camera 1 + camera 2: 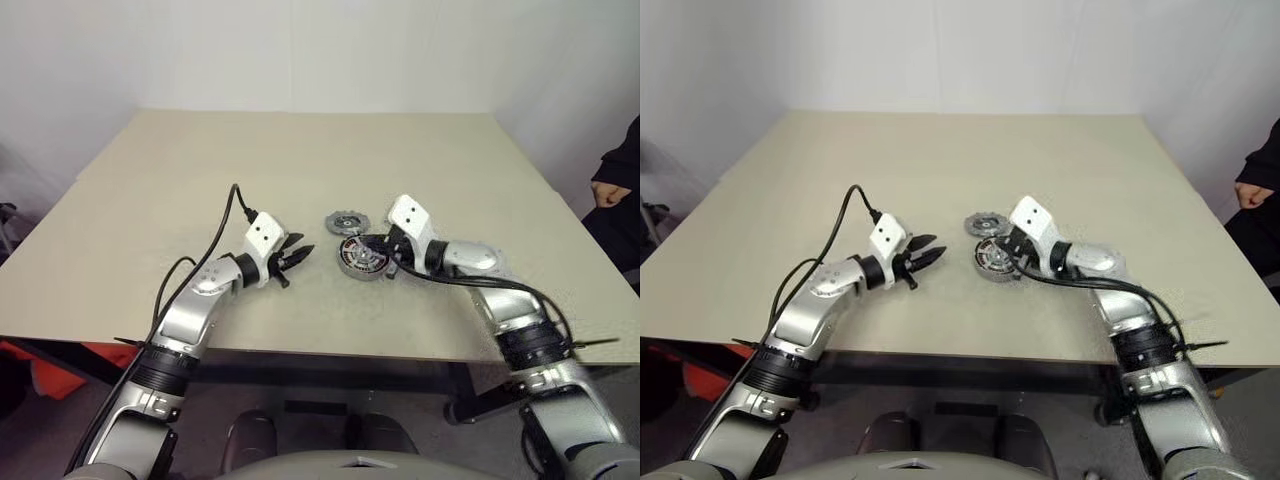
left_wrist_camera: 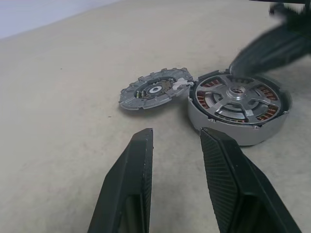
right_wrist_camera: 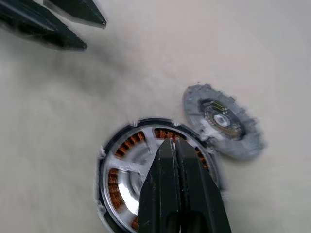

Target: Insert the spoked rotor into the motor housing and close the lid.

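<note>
Motor housing (image 2: 237,108) flat, spokes upward

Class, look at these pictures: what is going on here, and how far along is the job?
A two-armed robot is assembling a motor on a beige table. The spoked rotor already sits inside the motor housing. The lid lies flat beside it, not yet fitted. The right gripper, shut, hangs over the rotor. The left gripper is open and empty, pointing at the parts.
</note>
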`<action>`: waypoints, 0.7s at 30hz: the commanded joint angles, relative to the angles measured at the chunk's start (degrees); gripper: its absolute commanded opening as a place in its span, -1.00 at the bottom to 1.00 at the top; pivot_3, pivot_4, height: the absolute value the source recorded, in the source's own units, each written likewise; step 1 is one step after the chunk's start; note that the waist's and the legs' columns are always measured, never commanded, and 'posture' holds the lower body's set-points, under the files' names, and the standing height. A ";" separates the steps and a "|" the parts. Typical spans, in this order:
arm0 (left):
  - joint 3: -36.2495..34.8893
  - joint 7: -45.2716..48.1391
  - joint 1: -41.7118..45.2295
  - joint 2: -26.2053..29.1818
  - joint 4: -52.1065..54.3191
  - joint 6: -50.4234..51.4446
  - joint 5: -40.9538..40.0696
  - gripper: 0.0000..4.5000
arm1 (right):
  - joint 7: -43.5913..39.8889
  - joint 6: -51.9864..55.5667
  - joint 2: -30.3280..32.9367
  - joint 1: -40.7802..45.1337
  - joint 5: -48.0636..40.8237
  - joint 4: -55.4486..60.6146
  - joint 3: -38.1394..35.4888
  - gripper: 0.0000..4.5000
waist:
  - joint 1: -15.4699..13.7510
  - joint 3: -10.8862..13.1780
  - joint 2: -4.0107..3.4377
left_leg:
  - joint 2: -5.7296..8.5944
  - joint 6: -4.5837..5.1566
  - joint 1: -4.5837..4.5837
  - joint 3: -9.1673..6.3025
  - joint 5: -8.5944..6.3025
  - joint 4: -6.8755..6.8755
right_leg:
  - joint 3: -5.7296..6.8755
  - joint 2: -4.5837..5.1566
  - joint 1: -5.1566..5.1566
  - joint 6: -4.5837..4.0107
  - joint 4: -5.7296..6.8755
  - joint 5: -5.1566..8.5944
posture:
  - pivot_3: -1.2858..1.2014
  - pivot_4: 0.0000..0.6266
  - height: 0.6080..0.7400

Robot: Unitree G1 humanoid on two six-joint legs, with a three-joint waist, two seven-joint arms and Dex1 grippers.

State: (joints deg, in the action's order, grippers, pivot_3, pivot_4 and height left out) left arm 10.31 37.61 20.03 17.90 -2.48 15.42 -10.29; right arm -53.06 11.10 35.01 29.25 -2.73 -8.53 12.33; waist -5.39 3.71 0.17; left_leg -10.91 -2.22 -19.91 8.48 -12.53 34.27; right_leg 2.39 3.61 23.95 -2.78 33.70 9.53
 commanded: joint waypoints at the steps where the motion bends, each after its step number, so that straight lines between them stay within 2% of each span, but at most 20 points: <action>1: -0.13 0.35 1.52 -0.14 1.63 -1.76 0.54 -0.28 | -7.22 -8.92 5.07 5.68 5.87 -0.98 4.32 -1.00 | 0.01 0.00 0.00 | -0.02 0.01 0.00 0.00 0.00 -0.01 | 0.01 -0.01 0.00 0.00 0.00 0.00 | 0.03 -1.00 1.00; 4: 0.04 0.61 2.10 -0.26 0.80 -2.40 1.00 -0.28 | -14.49 -16.48 8.22 10.39 8.65 -6.03 7.96 -1.00 | 0.07 0.00 0.00 | -0.07 0.02 -0.03 0.01 -0.01 0.00 | 0.01 -0.06 0.06 -0.02 0.03 0.00 | 0.03 -1.00 1.00; 5: 0.10 0.77 2.42 -0.33 0.56 -2.46 1.02 -0.26 | -16.37 -18.82 8.64 11.96 9.39 -8.14 8.96 -0.92 | 0.08 0.00 0.00 | -0.08 0.02 -0.03 0.01 -0.01 -0.01 | 0.01 -0.07 0.06 -0.03 0.03 0.00 | 0.03 -1.00 1.00; 8: 0.41 1.34 3.64 -0.57 0.17 -2.77 1.18 -0.26 | -19.74 -28.27 8.52 18.43 14.30 -16.87 12.99 -0.60 | 0.14 0.00 0.00 | -0.06 0.04 -0.08 0.02 -0.01 0.05 | 0.01 -0.05 0.10 -0.15 0.05 -0.07 | 0.03 -1.00 1.00; 11: 0.51 1.28 4.58 -0.99 -0.32 -2.95 1.55 -0.26 | -17.11 -36.63 6.92 24.46 20.27 -25.56 15.94 -0.17 | 0.25 0.00 0.01 | -0.05 0.06 -0.13 0.04 0.00 0.11 | 0.01 -0.03 0.15 -0.34 0.11 -0.19 | 0.03 -1.00 1.00; 15: 0.74 1.03 4.13 -1.35 0.04 -3.13 1.96 -0.26 | -17.49 -44.88 5.71 30.19 23.70 -33.63 18.06 -0.17 | 0.41 0.00 0.01 | -0.08 0.10 -0.20 0.04 -0.03 0.12 | 0.02 -0.04 0.21 -0.45 0.12 -0.24 | 0.03 -1.00 1.00; 21: 0.60 0.22 3.82 -1.75 0.28 -3.18 2.44 -0.26 | -16.80 -54.09 4.33 34.23 28.67 -41.80 21.07 -0.17 | 0.87 0.00 0.00 | -0.11 0.31 -0.35 0.04 -0.15 0.35 | 0.06 -0.03 0.37 -0.49 0.13 -0.25 | 0.03 -1.00 1.00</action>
State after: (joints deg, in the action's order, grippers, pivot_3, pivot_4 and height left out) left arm 11.32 38.27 23.19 16.28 -3.78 13.52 -8.05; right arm -70.24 -40.31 39.22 61.15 24.75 -49.28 32.89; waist -4.52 3.71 0.17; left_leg -11.02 -1.90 -20.27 8.52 -12.69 34.65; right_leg 2.45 3.59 24.32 -3.27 33.83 9.28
